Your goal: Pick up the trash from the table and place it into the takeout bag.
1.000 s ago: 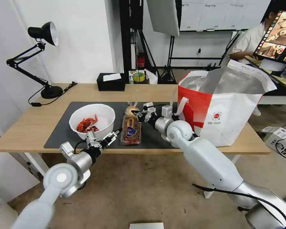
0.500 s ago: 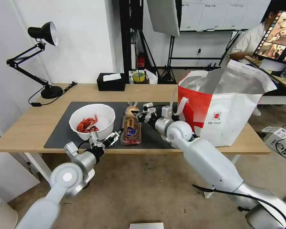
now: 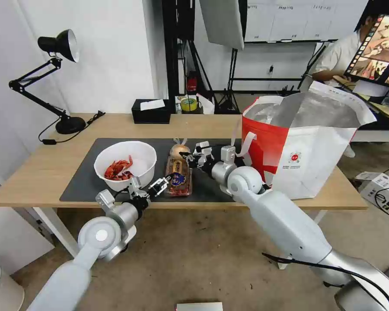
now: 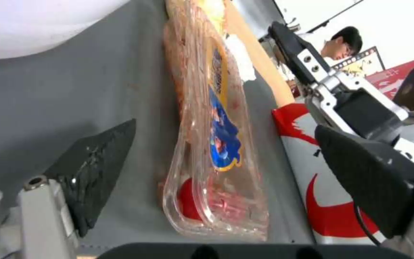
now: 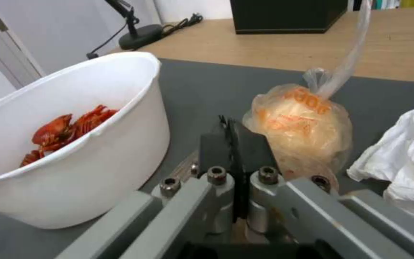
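Note:
On the table [image 3: 47, 166], a white bowl [image 3: 125, 164] holding red crayfish shells sits at the left of the dark mat [image 3: 84, 177]. Beside it lie stacked clear plastic trays [image 3: 178, 177], with a bagged bun [image 3: 179, 149] behind them. My left gripper [image 3: 157, 186] is open at the trays' near end; the trays [image 4: 216, 144] lie between its fingers [image 4: 97, 172]. My right gripper [image 3: 190, 159] hovers by the bun [image 5: 303, 126], its fingers [image 5: 233, 151] shut with nothing seen between them. A crumpled white tissue [image 5: 403, 162] lies beside the bun. The red and white takeout bag [image 3: 307, 142] stands open on the right.
A black desk lamp [image 3: 60, 77] stands at the table's back left. A black tissue box [image 3: 150, 111] and a tape roll [image 3: 188, 104] sit at the back edge. The bowl [image 5: 68, 144] is close to the left gripper's side.
My left arm has swung right along the table's front edge, bringing its open gripper from the bowl's front to the trays' near end. The right arm has barely moved.

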Motion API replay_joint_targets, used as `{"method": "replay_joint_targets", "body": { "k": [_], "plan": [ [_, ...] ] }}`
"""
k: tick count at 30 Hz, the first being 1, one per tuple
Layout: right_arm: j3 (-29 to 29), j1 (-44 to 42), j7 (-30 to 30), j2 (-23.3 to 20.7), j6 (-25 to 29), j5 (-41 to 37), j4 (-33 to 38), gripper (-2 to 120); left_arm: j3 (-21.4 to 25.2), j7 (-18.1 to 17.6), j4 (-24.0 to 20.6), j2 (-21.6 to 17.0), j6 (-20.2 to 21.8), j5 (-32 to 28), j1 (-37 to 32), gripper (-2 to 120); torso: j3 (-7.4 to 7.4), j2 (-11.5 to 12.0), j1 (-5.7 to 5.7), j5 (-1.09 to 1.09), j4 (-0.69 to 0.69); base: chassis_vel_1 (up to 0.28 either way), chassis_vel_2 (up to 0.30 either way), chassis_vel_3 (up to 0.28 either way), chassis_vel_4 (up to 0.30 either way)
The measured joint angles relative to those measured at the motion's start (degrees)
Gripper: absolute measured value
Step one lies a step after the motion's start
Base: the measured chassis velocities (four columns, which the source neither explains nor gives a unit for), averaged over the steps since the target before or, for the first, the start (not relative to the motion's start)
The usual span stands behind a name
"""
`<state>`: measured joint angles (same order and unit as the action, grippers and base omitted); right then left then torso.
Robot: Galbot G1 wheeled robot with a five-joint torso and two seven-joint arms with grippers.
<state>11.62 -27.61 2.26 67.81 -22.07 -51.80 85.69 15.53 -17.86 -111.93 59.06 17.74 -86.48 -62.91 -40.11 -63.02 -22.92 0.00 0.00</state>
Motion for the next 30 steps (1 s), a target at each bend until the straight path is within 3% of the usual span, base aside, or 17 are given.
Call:
{"method": "replay_joint_targets", "body": {
  "k": [30],
  "plan": [
    [-0.23,0.12,0.29,0.39,0.23,0.21,-0.92,0,-4.21,-0.05,3.88,1.04,-1.25,1.16,4.49,100,0.00,0.00,0.01,0.00,0.00,0.000,0.000,0.000,0.000]
  ]
}}
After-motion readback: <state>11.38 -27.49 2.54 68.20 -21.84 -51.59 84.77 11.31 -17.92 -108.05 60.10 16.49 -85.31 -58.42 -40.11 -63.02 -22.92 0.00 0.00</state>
